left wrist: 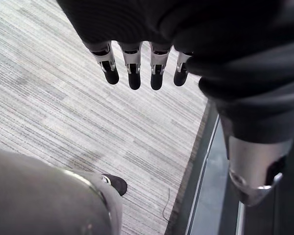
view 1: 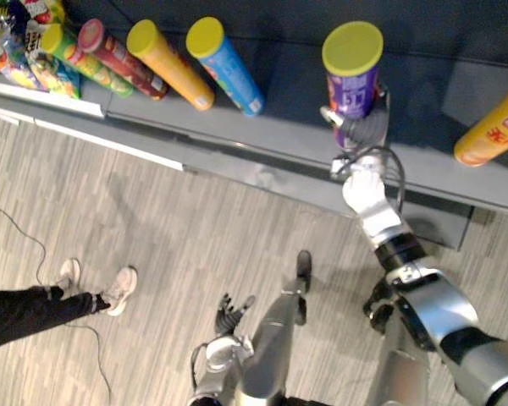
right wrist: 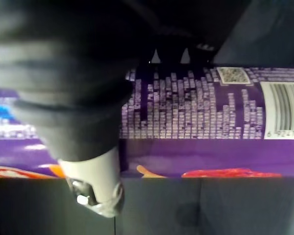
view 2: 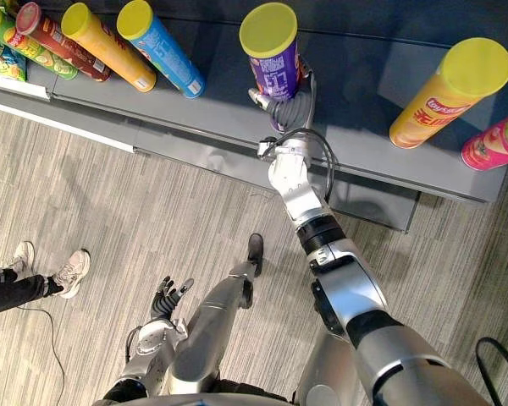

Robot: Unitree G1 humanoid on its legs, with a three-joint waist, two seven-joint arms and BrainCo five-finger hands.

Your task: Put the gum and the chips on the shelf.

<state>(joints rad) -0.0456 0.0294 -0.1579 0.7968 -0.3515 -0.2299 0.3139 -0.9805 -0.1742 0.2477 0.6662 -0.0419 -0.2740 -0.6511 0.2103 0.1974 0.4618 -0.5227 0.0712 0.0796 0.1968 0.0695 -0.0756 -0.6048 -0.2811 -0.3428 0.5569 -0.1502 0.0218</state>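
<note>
We see the purple chips can [view 2: 273, 63] upright over the grey shelf [view 2: 381, 152], and our right hand [view 2: 288, 108] holds its lower part, fingers [view 2: 261, 98] curled round it and the label close against the palm. A blue can [view 2: 161, 49] and an orange can [view 2: 447, 95] flank it, both apart. Our left hand [view 2: 168, 298] hangs low over the floor [view 2: 135, 211], fingers straight and loose, holding nothing.

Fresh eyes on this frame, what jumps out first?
The tall purple chip can with a yellow lid is held upright over the dark grey shelf, with the right hand curled round its lower part. To its left, a row of four bright chip cans lines the same shelf. Lower down, a person's legs in white sneakers come in from the left, near the open left hand.
</note>
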